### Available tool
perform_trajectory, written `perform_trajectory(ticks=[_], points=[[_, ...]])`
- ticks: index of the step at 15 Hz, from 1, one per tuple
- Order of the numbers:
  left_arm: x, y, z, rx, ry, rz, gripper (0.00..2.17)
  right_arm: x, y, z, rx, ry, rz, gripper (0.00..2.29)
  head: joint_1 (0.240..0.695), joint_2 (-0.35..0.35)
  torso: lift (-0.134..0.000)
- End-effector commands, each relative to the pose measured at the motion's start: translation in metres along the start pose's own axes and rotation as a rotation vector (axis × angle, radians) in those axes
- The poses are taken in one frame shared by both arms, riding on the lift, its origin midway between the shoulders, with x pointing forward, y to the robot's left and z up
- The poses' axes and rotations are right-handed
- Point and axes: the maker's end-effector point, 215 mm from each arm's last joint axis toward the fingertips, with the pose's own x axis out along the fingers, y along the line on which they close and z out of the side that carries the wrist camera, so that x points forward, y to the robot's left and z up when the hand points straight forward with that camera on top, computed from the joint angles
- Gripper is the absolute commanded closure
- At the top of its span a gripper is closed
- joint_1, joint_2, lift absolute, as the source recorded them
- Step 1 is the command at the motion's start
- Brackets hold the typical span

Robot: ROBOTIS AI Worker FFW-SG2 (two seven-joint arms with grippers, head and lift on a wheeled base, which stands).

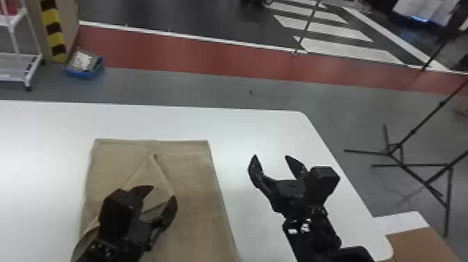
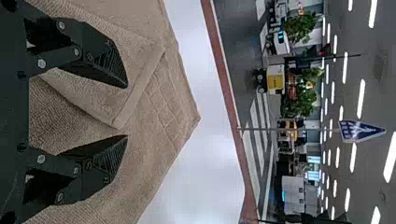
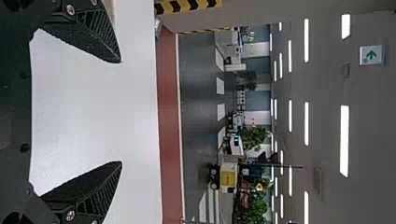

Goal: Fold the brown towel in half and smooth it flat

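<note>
The brown towel (image 1: 195, 181) lies on the white table, left of centre in the head view, with a pointed flap folded over its upper layer. My left gripper (image 1: 162, 197) is open over that flap, its fingertips near the flap's edge. In the left wrist view, the towel (image 2: 159, 112) and its flap show between and beyond the open fingers of my left gripper (image 2: 127, 112). To the right of the towel, my right gripper (image 1: 271, 158) stands open above bare table. The right wrist view has my right gripper (image 3: 121, 112) with nothing between its fingers.
The white table (image 1: 243, 129) has its rounded corner and right edge beyond my right arm. A cardboard-brown surface (image 1: 424, 244) sits at the lower right. Black tripod legs (image 1: 411, 167) stand on the floor to the right, and a white cart (image 1: 17, 55) at the far left.
</note>
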Motion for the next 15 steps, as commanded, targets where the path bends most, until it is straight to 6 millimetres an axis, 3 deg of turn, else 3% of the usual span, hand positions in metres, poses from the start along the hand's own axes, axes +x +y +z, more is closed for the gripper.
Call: perform_trajectory(ticks=[1, 3, 5, 7, 11, 15], points=[[-0.015, 0.029, 0.023, -0.013, -0.084, 0.076, 0.14, 0.000, 0.018, -0.005, 0.004, 0.008, 0.035, 0.11, 0.695, -0.349, -0.117], [-0.032, 0.077, 0.049, -0.020, -0.203, 0.229, 0.14, -0.002, 0.053, -0.012, 0.003, 0.014, 0.111, 0.13, 0.695, -0.308, -0.117], [-0.043, 0.117, 0.055, -0.043, -0.234, 0.328, 0.18, -0.003, 0.088, -0.024, 0.009, 0.031, 0.208, 0.19, 0.695, -0.241, -0.117], [-0.053, 0.142, 0.066, -0.066, -0.287, 0.382, 0.20, -0.004, 0.128, -0.042, -0.004, 0.061, 0.338, 0.22, 0.695, -0.129, -0.117], [-0.055, 0.145, 0.066, -0.069, -0.304, 0.387, 0.21, -0.007, 0.187, -0.079, -0.013, 0.152, 0.518, 0.45, 0.695, -0.014, -0.117], [-0.051, 0.140, 0.061, -0.068, -0.295, 0.375, 0.21, -0.011, 0.214, -0.094, -0.039, 0.211, 0.586, 0.47, 0.695, 0.037, -0.117]])
